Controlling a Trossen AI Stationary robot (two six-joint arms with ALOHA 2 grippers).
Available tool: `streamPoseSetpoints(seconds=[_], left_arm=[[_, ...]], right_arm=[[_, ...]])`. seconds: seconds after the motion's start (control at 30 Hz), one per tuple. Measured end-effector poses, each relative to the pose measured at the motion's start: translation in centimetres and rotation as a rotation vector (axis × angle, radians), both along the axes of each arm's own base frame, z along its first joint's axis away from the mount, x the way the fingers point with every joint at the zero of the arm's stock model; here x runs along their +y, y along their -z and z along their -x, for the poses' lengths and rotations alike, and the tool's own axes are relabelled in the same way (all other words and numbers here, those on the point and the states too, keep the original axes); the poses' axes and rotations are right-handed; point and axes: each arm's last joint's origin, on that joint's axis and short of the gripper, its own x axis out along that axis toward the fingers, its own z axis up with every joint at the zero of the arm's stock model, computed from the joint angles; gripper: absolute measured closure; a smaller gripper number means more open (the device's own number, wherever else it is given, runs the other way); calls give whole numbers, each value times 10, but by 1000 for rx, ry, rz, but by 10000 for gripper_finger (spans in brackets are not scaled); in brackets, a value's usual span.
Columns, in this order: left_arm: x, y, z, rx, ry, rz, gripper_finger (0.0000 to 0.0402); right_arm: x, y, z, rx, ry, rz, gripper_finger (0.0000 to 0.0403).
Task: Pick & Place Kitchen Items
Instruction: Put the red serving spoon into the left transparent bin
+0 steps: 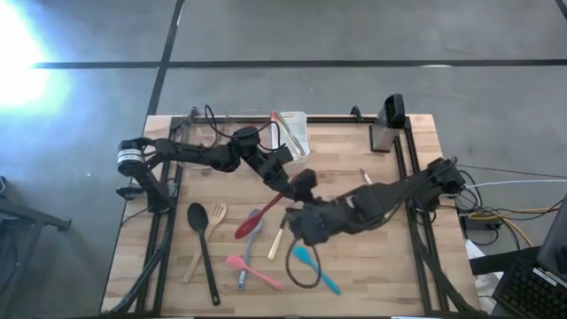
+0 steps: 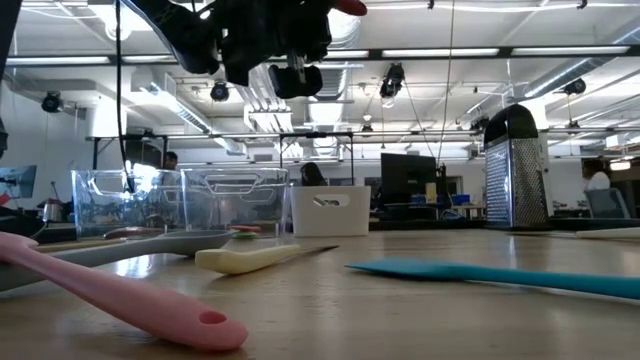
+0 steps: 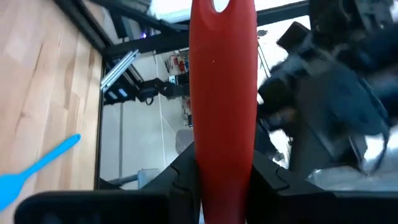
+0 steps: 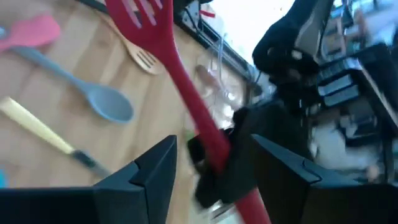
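Note:
A red slotted spatula (image 1: pixel 259 218) hangs above the middle of the table, its head (image 4: pixel 142 17) toward the near left. My left gripper (image 1: pixel 296 186) reaches in from the far left and is shut on its handle. My right gripper (image 4: pixel 214 165), coming from the right, stands open. Its two fingers lie on either side of the handle's end, apart from it. Other kitchen items lie flat on the table: a black spoon (image 1: pixel 202 239), a wooden fork (image 1: pixel 215 213), a grey spoon (image 4: pixel 102 99), a pink spatula (image 2: pixel 120 295) and a teal spatula (image 2: pixel 480 275). My left gripper pinches the red spatula's handle (image 3: pixel 224 143) between its two fingers, short of the end with the hole (image 3: pixel 219 6). The fingers (image 3: pixel 186 180) come in about level from the table's far left and lie across the handle. The spatula is lifted clear of the table.
A clear bin (image 1: pixel 294 133) holding utensils stands at the far edge, next to another clear bin (image 2: pixel 130 200) and a white bin (image 2: pixel 330 210). A metal grater (image 1: pixel 387 124) stands at the far right. A cream-handled utensil (image 1: pixel 276 241) lies under the grippers.

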Motion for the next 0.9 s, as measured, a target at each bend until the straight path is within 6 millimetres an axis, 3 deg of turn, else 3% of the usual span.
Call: streamPoseSetpoints(seconds=[0.13,0.3,0.47,0.67,0.9], left_arm=[[8,-15,10,-104,-39,-70,323],[19,-32,25,-205,-98,-167,323],[30,-45,51,-223,-196,-333,323],[47,-47,100,-38,-463,-635,323],[73,-52,158,379,-1011,-1077,323]], right_arm=[[-5,-6,21,-6,154,-139,214],[-14,2,41,31,411,-270,224],[-23,11,58,53,623,-253,233],[-27,31,66,62,736,-249,242],[-33,57,69,65,808,-175,248]])
